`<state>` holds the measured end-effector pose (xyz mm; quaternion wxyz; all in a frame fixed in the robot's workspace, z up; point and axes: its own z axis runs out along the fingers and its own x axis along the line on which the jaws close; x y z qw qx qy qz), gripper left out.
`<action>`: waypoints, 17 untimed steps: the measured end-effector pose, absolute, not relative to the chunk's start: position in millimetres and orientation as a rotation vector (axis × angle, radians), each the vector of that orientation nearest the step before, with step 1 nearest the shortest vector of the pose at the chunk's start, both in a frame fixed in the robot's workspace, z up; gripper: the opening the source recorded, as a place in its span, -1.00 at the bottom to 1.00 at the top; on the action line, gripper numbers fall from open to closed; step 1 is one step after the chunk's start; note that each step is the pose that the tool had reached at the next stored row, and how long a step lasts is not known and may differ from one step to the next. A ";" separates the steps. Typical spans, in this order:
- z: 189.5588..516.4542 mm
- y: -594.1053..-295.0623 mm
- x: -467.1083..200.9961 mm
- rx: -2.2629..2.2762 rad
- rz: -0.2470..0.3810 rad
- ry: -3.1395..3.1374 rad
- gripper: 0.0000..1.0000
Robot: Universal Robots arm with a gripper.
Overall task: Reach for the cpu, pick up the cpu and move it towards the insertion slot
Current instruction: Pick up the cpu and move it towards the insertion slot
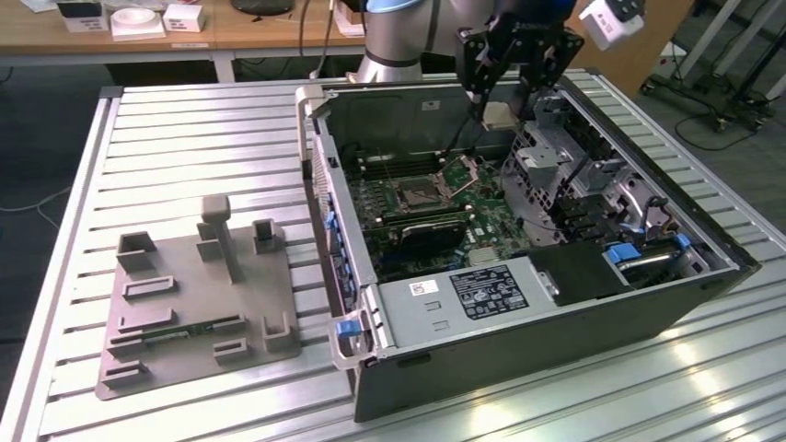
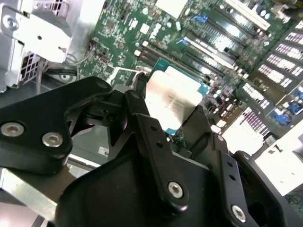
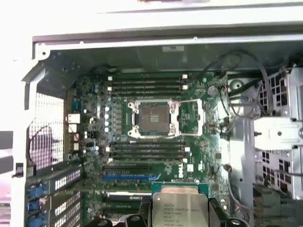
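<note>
**Chip aloft over the open case: where a slip would cost most**

While the small flat square cpu (image 2: 173, 97) with its silvery-grey metal face hangs pinched between the black fingers (image 2: 142, 124) of the gripper (image 1: 498, 112), it sits above the green motherboard (image 3: 189, 163), well apart from the insertion slot (image 3: 154, 116), a square dark socket in a shiny silver frame. Relative to that socket, in the exterior view the chip is up towards the rear wall of the grey computer case (image 1: 687, 230), beside the metal drive cage (image 1: 547, 157). My judgement: the grip looks to be on the chip's edges, so a jolt could tilt or drop it onto the board. Nearing the socket skewed could bend its contacts, and the raised load plate (image 1: 462, 170) beside the socket could snag a low pass
</note>
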<state>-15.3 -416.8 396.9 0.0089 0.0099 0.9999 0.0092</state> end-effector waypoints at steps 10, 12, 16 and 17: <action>393.0 -387.6 -16.1 0.031 0.031 3.124 0.09; 392.3 -386.2 -16.8 0.025 0.033 3.124 0.09; 391.0 -383.9 -17.4 -0.004 0.036 3.124 0.09; 390.5 -382.4 -17.5 -0.007 0.036 3.124 0.09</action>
